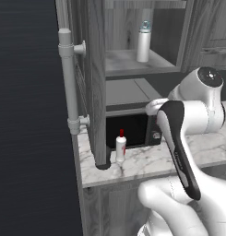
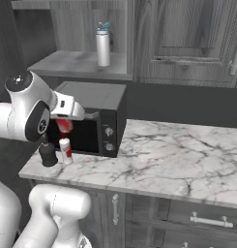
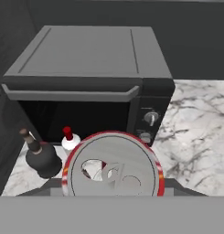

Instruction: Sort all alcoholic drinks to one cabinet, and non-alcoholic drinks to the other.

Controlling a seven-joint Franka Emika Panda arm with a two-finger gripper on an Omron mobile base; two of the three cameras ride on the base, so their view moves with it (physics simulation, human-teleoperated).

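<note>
One gripper (image 2: 65, 121) is clamped on the red can (image 3: 113, 167), held above the counter (image 2: 178, 155) in front of the microwave (image 3: 93, 77). In the hand view, the white bottle (image 3: 70, 140) sits at 10 o'clock of the can, the dark bottle (image 3: 40, 157) at 9. The grey bottle (image 2: 103, 44) stands upright on the open cabinet's shelf (image 2: 76, 63).

marble counter (image 2: 187, 160), black microwave (image 3: 86, 87), grey cabinets (image 2: 187, 38)

Kitchen: marble counter (image 2: 178, 155), microwave (image 2: 93, 118), wooden cabinets (image 2: 187, 38).
</note>
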